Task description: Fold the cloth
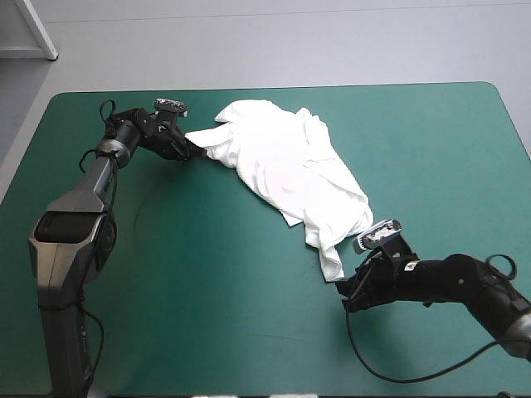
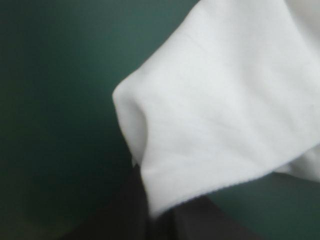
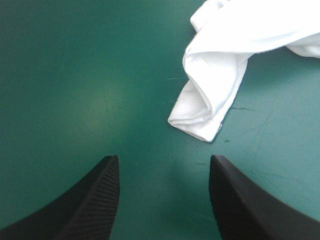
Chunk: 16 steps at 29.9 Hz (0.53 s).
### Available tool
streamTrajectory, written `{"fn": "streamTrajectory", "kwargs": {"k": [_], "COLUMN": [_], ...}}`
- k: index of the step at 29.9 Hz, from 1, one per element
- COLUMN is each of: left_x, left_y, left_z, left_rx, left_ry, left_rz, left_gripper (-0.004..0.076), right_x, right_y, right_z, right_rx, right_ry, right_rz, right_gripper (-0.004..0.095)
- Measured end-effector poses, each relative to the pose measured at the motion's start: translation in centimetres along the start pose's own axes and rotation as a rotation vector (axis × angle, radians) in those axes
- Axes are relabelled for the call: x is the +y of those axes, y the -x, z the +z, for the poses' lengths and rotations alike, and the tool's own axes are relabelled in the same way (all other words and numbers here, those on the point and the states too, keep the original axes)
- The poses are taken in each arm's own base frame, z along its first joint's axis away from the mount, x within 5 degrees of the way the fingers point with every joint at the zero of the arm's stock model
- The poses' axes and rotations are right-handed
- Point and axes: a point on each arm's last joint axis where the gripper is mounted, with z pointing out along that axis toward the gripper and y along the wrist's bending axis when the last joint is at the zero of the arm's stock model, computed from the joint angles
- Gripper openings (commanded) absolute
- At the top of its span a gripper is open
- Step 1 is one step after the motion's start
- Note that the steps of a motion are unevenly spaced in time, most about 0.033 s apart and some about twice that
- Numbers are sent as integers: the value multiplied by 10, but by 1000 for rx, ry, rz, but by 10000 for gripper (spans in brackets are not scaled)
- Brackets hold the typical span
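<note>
T-shirt [image 1: 282,166] — white, short-sleeved, soft cloth — lies as a crumpled, elongated heap on the teal-green table cover [image 1: 207,274]. It runs slantwise from near the cover's far edge, left of middle, toward the near right side. Left gripper [image 1: 195,151], with two broad black curved fingers, sits at the heap's far-left tip. In its wrist view the fingers [image 2: 200,225] are all but closed, with a white fold pinched between them and draped over them. Right gripper [image 1: 344,292] sits by the heap's near-right end, jaws spread wide and holding nothing — a rolled white tail [image 3: 202,107] lies just ahead of its fingertips, not touching.
</note>
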Motion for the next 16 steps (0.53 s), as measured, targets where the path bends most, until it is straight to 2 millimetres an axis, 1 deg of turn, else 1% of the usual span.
{"fn": "streamTrajectory", "kwargs": {"k": [4, 10, 11, 12, 14, 16], "left_x": [0, 0, 0, 0, 0, 0], "left_y": [0, 0, 0, 0, 0, 0], "left_z": [0, 0, 0, 0, 0, 0], "left_rx": [1, 1, 1, 1, 1, 1], "left_ry": [0, -1, -1, -1, -1, -1], "left_rz": [0, 8, 8, 8, 11, 12], "left_gripper": [19, 19, 19, 19, 19, 19], "right_x": [3, -3, -4, -6, -8, -10], "right_y": [6, 25, 27, 29, 30, 28], "right_z": [27, 53, 57, 60, 68, 75], "right_rx": [55, 48, 50, 54, 78, 108], "right_ry": [-30, -66, -68, -71, -70, -69], "right_rz": [-8, 29, 34, 42, 55, 57], "right_gripper": [519, 504, 477, 429, 274, 88]}}
